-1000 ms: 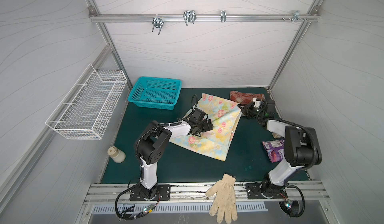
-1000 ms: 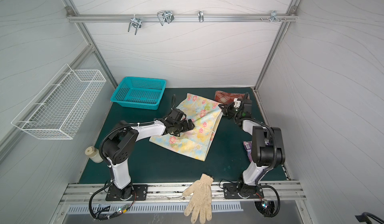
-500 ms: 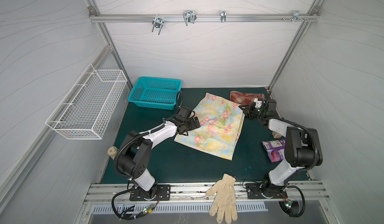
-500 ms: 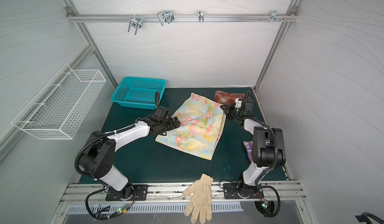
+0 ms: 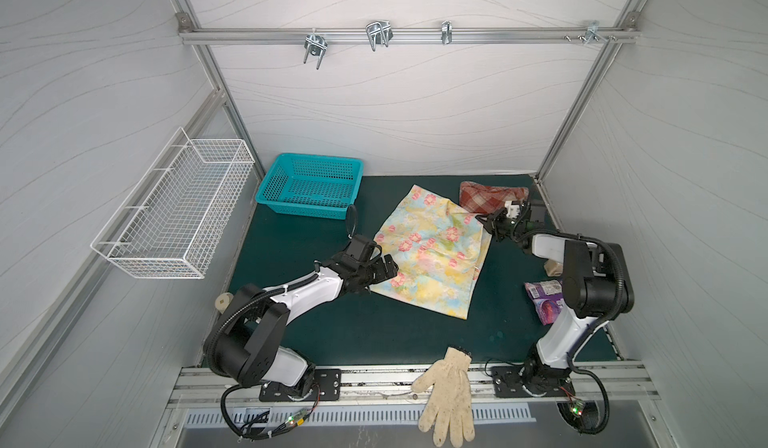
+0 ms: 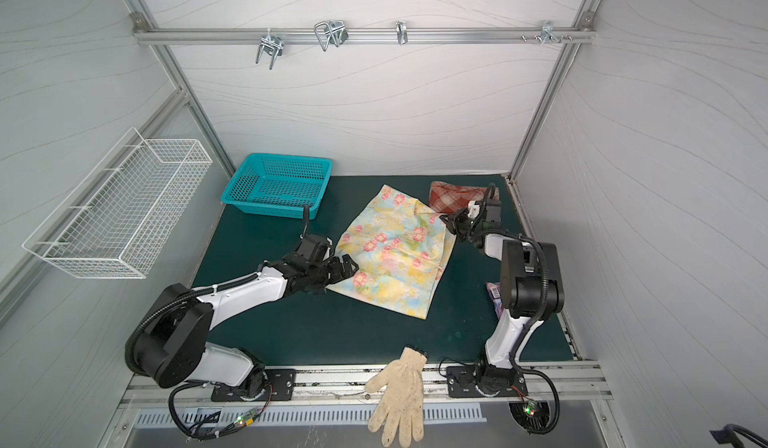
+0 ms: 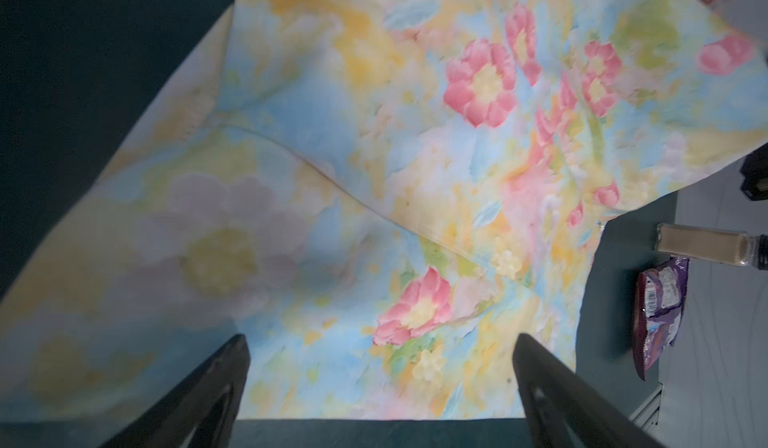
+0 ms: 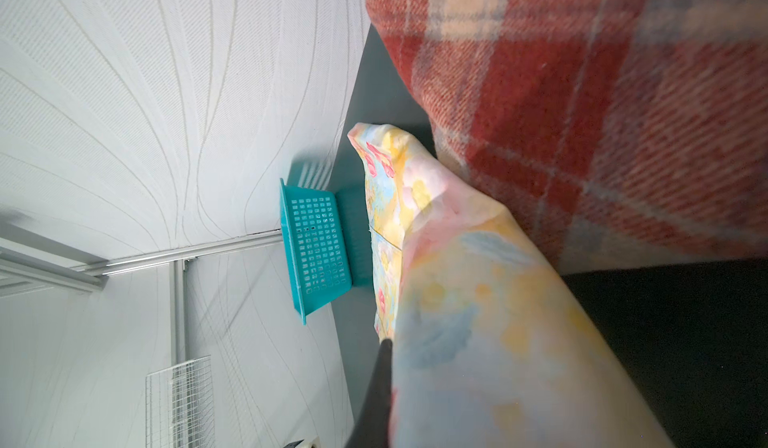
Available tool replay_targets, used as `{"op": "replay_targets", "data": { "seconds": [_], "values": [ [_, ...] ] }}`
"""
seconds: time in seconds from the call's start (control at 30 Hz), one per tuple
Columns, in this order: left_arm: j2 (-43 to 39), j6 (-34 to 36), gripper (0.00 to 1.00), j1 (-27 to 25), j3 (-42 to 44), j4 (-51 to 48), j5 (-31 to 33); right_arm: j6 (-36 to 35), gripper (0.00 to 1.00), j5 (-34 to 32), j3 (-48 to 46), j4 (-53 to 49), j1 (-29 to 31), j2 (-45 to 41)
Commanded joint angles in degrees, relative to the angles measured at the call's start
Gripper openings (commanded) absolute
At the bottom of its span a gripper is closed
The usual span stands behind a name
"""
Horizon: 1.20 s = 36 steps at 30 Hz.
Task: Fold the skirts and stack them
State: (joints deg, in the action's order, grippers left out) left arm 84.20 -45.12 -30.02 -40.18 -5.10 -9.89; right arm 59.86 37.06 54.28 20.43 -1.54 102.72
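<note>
Floral skirt [image 5: 432,254], thin and pastel with pink flowers, lies spread on the green mat [image 5: 374,329] between the two pincers, with a long crease across it in the left wrist view. Its far corner is gathered into the right pincer [image 5: 484,222], whose jaws are together and clamped on the cloth. In the right wrist view the fabric drapes over one dark finger [image 8: 378,392]. Just behind this pincer, toward the back wall, lies the plaid skirt [image 5: 486,196], a thick rust-red and cream bundle right beside the pinched corner. The left pincer [image 5: 384,269] sits over the opposite, nearer edge of the floral skirt with its jaws wide apart and nothing between them. In the left wrist view the cloth's hem lies between the two fingers [image 7: 232,367], though whether they touch it I cannot tell. Behind the left pincer, well apart from it, a teal basket [image 5: 303,210] stands against the back wall. On the front side of the right pincer, past the arm's elbow, lies a purple packet [image 5: 546,304]. Well apart from both pincers, a knitted glove [image 5: 449,396] lies across the mat's front edge and the metal rail.
</note>
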Motion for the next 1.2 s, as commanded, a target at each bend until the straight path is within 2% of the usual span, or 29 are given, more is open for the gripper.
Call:
{"op": "replay_targets", "data": {
  "seconds": [0.0,0.13,0.23,0.33,0.5,0.7,0.8,0.83,0.87,0.97,1.17],
  "values": [
    [2.74,-0.51,0.99,0.01,-1.74,3.27,2.14,-3.25,0.01,-1.67,1.77,-3.69,-0.48,-1.41],
    [5.43,0.39,0.99,1.02,-2.57,-0.76,5.76,-7.84,0.04,-6.74,1.58,-10.13,-0.95,-6.23],
    [6.53,0.15,0.99,2.86,-0.62,-0.54,5.68,-12.78,0.15,-11.41,2.60,-16.06,-0.96,-9.81],
    [7.04,0.68,0.99,3.91,1.06,0.46,5.32,-15.77,0.21,-13.71,3.03,-19.00,-1.10,-12.43],
    [7.30,0.75,0.99,4.03,0.39,-0.44,4.78,-18.60,0.45,-16.87,3.30,-22.70,-1.19,-16.24],
    [3.96,1.28,0.99,4.09,-0.63,-3.67,5.37,-23.16,0.67,-16.70,1.06,-25.21,-0.04,-24.22],
    [-0.09,1.21,0.99,4.09,-0.99,-7.07,7.85,-29.19,0.84,-21.18,-0.36,-29.89,5.24,-30.92],
    [-1.49,1.16,0.99,4.17,-1.40,-8.96,8.97,-30.75,0.95,-21.79,-1.19,-30.96,7.38,-32.78],
    [-2.57,1.02,0.99,4.26,-1.79,-10.33,9.56,-31.95,0.99,-22.03,-1.76,-31.88,9.05,-34.29],
    [-6.37,-0.46,0.99,4.53,-1.39,-12.64,9.94,-35.34,0.99,-25.32,-3.80,-35.73,16.00,-38.96],
    [-11.80,-5.04,0.99,4.53,4.19,-10.76,9.62,-38.28,0.99,-34.90,-10.33,-39.92,29.28,-46.54]
  ]
}}
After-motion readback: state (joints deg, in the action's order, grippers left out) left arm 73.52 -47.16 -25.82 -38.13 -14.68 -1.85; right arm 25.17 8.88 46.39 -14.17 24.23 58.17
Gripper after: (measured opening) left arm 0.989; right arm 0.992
